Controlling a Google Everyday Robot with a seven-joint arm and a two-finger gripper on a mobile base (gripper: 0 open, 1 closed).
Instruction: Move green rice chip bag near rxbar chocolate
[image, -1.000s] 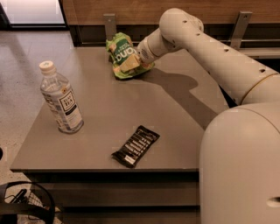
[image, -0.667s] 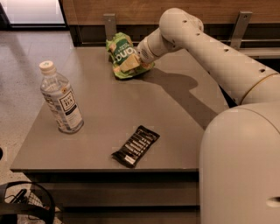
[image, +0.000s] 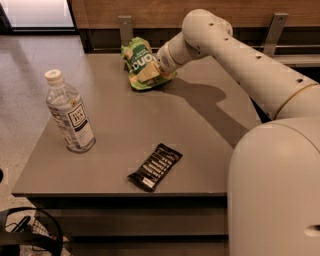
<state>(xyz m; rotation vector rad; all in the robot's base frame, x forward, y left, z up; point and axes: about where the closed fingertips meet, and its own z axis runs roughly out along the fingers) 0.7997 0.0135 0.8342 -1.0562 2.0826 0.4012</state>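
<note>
The green rice chip bag (image: 140, 62) sits crumpled and tilted at the far edge of the grey table (image: 200, 130), left of centre. My gripper (image: 156, 70) is at the bag's right side, right against it and mostly hidden behind the bag and my wrist. The rxbar chocolate (image: 154, 166), a flat black wrapper with white text, lies near the table's front edge, well apart from the bag. My pale arm reaches in from the right across the table's far right part.
A clear water bottle (image: 69, 113) with a white cap stands upright at the table's left side. A wooden wall with metal brackets (image: 125, 27) runs behind the table. My pale body fills the lower right.
The bag and the gripper have not shifted. The bottle and the bar have not moved.
</note>
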